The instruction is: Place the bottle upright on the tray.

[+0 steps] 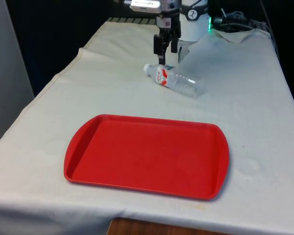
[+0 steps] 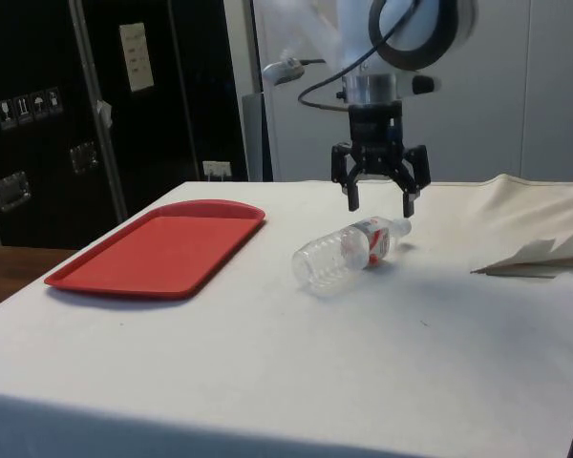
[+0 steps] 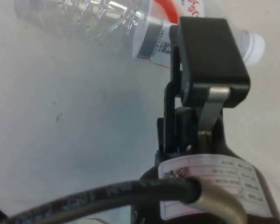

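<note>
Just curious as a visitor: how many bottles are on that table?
1. The bottle lies on its side on the cloth beyond the tray, just below the open gripper. None stands on the tray.

Clear bottle (image 3: 107, 23) lies on the cloth (image 3: 74, 116) below the hand (image 3: 207, 60).

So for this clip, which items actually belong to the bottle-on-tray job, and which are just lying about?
Belongs to the job:
- clear bottle, lying on its side on the cloth
- red tray, nothing on it
- end effector, open, above the bottle's cap end, not touching it

Just lying about:
- white cloth covering the table
- folded fabric behind the bottle
</note>
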`<action>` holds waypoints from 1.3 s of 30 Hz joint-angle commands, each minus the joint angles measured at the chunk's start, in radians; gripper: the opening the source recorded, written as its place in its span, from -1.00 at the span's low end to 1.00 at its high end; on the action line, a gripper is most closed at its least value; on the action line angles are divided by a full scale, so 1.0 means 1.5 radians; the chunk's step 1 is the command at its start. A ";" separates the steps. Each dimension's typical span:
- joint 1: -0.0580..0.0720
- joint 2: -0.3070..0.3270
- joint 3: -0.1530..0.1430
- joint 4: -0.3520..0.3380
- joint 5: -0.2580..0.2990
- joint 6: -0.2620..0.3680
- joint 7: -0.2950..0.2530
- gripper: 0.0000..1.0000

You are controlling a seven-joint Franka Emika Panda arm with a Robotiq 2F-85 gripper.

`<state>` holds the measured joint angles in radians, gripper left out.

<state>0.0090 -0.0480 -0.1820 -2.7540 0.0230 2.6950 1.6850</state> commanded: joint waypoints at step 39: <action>0.001 0.042 -0.028 0.013 0.231 -0.004 -0.215 1.00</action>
<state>0.0100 0.0160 -0.2250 -2.7370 0.3630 2.6910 1.3680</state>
